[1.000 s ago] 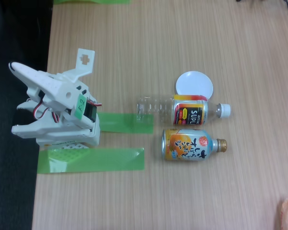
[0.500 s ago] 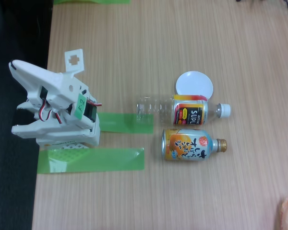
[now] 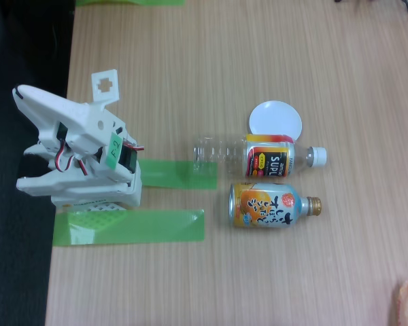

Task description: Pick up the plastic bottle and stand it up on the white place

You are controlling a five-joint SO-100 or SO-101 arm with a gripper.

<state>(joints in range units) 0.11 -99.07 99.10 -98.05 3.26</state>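
The white fingers (image 3: 103, 85) of the folded arm held nothing, their spread unclear. The slim clear plastic bottle (image 3: 258, 157) lay empty beside the round white disc (image 3: 275, 119), unchanged from half a second before.

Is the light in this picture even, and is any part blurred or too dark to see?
In the fixed view the light is soft and even, shadows are faint; the bottle's clear half nearly vanishes against the table; the left strip beside the arm is almost black; fine print is blurred.
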